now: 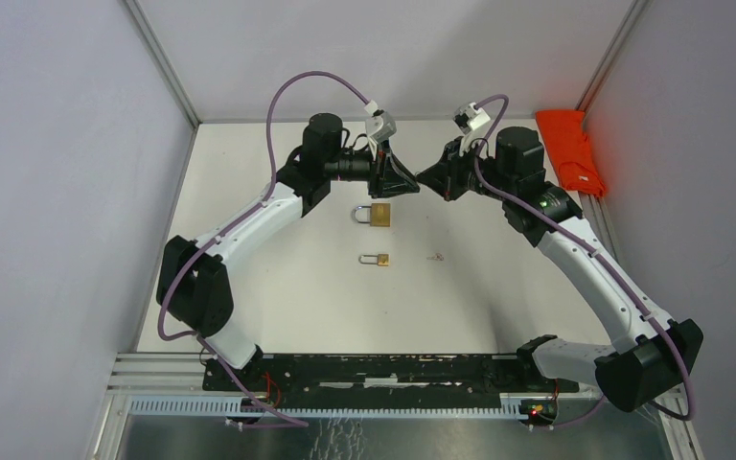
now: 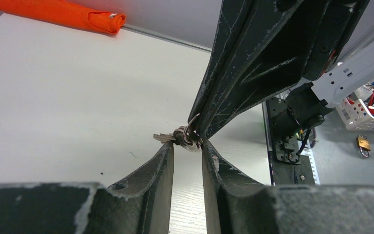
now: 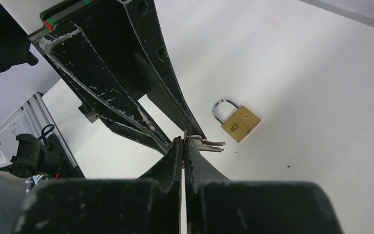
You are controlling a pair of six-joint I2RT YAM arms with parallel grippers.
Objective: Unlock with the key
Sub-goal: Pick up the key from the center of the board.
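A bunch of keys (image 2: 185, 138) on a wire ring hangs in the air between my two grippers, which meet tip to tip over the back of the table. My left gripper (image 2: 187, 145) is part open at a key's round head; the blade sticks out past its left finger. My right gripper (image 3: 183, 141) is shut on the thin ring, with two key blades (image 3: 209, 144) pointing away to the right. Below them a large brass padlock (image 1: 376, 215) lies flat on the white table, shackle closed. A smaller brass padlock (image 1: 376, 259) lies nearer the arms.
An orange cloth (image 1: 571, 151) lies at the back right corner against the wall. White walls close the table on three sides. The black base rail (image 1: 383, 372) runs along the near edge. A white basket (image 2: 365, 112) stands off the table.
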